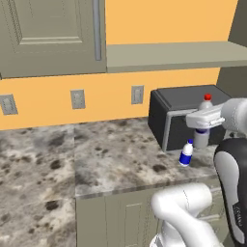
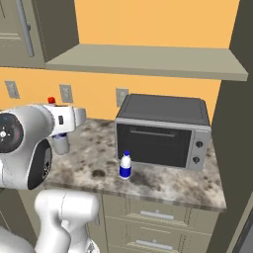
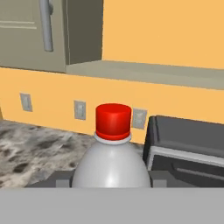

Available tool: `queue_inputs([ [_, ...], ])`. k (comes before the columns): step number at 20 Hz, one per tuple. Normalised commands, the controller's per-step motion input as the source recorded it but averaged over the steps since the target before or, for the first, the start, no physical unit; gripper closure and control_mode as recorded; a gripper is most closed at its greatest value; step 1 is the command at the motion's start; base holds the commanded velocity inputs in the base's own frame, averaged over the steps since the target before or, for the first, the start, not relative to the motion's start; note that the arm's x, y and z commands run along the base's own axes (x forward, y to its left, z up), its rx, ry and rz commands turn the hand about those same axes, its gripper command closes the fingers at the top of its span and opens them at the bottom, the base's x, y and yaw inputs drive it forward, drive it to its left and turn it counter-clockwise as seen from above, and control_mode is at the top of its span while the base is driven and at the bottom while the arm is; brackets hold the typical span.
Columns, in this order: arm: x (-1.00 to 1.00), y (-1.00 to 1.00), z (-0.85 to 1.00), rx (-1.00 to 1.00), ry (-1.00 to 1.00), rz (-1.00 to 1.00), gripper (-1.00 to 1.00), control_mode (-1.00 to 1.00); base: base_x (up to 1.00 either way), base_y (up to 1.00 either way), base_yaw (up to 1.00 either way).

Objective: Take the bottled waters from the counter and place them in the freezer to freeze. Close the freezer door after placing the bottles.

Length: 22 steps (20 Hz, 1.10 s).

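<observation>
Red-capped bottle point(image 3: 113, 164), translucent white plastic with rounded shoulders, sits between the gripper point(image 1: 201, 131) fingers; the jaws are closed narrow on its body and it hangs lifted above the counter point(image 1: 116, 154), upright. Blue-capped bottle point(image 1: 186, 153), stubbier with a blue label band, stands on the speckled stone just below and beside the gripper, in front of a dark boxy toaster oven point(image 2: 163, 133). Right base view shows the oven's glass door and two knobs; left base view shows its plain dark side and top. Hand view gives the red cap point(image 3: 113, 121) close up, ridged at its base, with the gripper fingers showing low at either side of the bottle. Beyond the gripper: orange wall, grey outlets point(image 1: 137, 94), flat shelf point(image 2: 148, 62), panelled cabinet point(image 1: 48, 34) with bar handle.
</observation>
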Motion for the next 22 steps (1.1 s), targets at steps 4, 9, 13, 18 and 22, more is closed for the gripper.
queue_inputs([
  [4,-0.24,0.0,-0.03,0.0,0.0,-0.29,1.0,-1.0,0.0,0.0,0.0],
  [9,-0.12,-0.02,0.0,0.0,0.0,-0.23,1.0,-1.0,0.0,0.0,0.0],
  [13,-0.06,-0.12,0.0,0.0,0.0,-0.02,1.0,-1.0,0.0,0.0,0.0],
  [18,0.0,0.0,0.0,0.0,0.0,0.0,1.0,-1.0,0.0,0.0,0.0],
  [22,0.0,0.0,0.0,0.0,0.0,0.0,1.0,-1.0,0.0,0.0,0.0],
])
